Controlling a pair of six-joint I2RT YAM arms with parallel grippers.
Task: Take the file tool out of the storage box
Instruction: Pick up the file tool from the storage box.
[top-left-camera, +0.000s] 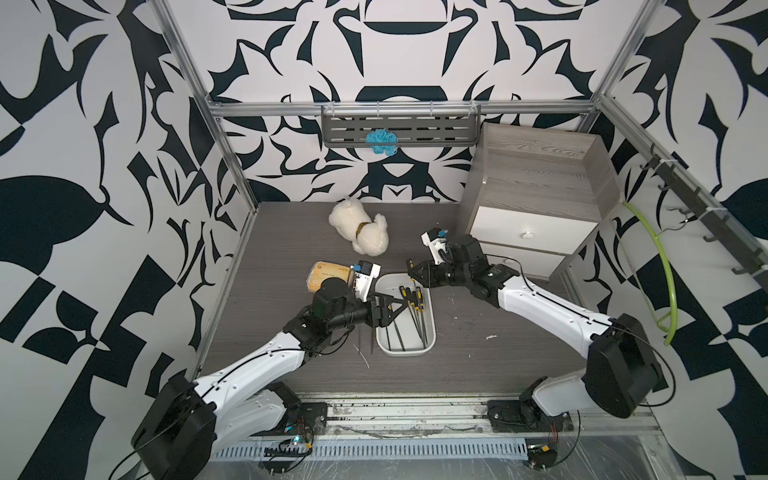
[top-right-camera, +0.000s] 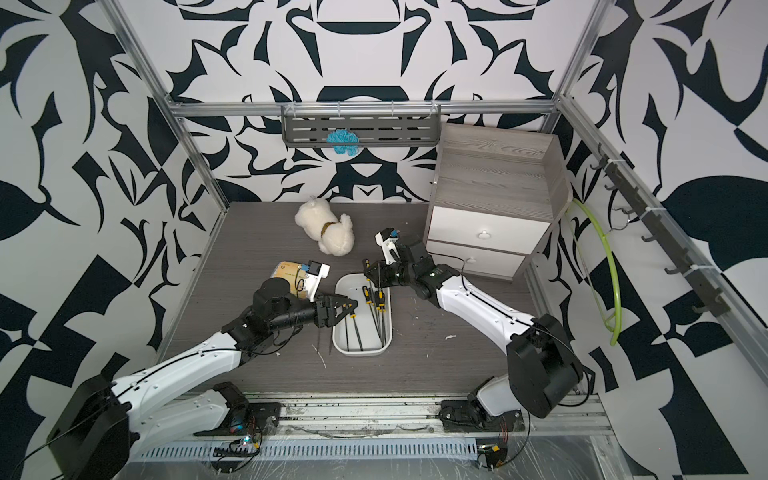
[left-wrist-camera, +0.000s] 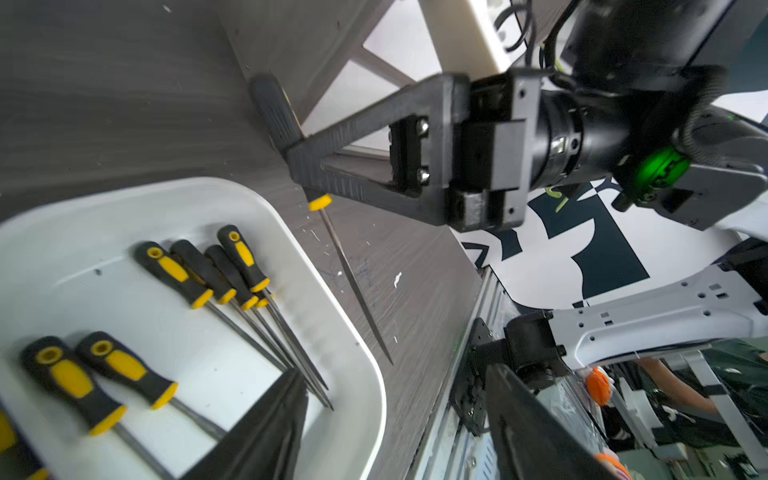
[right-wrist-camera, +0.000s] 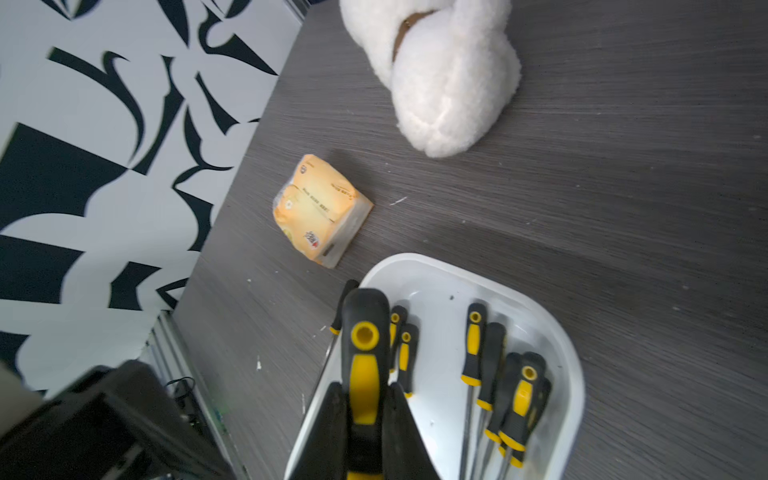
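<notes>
One file tool (right-wrist-camera: 363, 361) is being held above the storage box (right-wrist-camera: 573, 365), clamped by the right gripper (right-wrist-camera: 365, 390); a second file (left-wrist-camera: 353, 286) is lying outside, beneath the spread left gripper (left-wrist-camera: 297, 270).

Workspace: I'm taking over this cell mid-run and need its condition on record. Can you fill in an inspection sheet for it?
Surface: grey wood-grain table, small white scraps scattered.
Job's things: storage box holds several files; lifted file held up clear of them; loose file on the table beside the box.
Clutter: plush toy, tissue pack.
Tools: left tool open and empty over the box's rim; right tool shut on the lifted file's handle.
Cables: loose wiring bunched at the front rail.
Surroundings: patterned walls, two-drawer cabinet, wall shelf with a blue puff.
</notes>
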